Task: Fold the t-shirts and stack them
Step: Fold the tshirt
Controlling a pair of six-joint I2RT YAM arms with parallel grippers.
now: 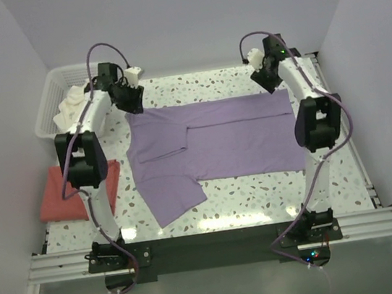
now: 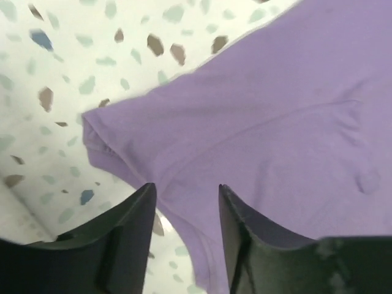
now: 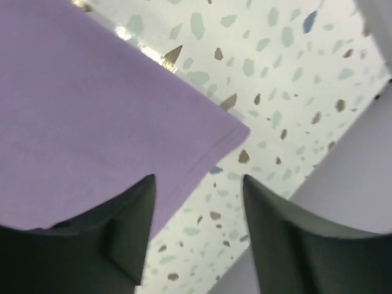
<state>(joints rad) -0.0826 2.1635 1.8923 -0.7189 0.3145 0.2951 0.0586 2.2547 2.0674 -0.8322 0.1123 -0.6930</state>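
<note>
Nearest the arm bases, one sleeve of the lilac-purple soft cloth t-shirt (image 1: 231, 138) spreads over the speckled terrazzo table (image 1: 260, 189). A folded coral-red cloth t-shirt (image 1: 54, 200) lies outside the left arm. The lilac shirt lies flat, its long axis running from one gripper to the other, sleeved end toward the left gripper (image 1: 134, 106) and hem toward the right gripper (image 1: 269, 84). Both grippers hover over its far corners, fingers parted, clamping nothing. Beyond the left one stands a white plastic lattice basket (image 1: 48, 106).
</note>
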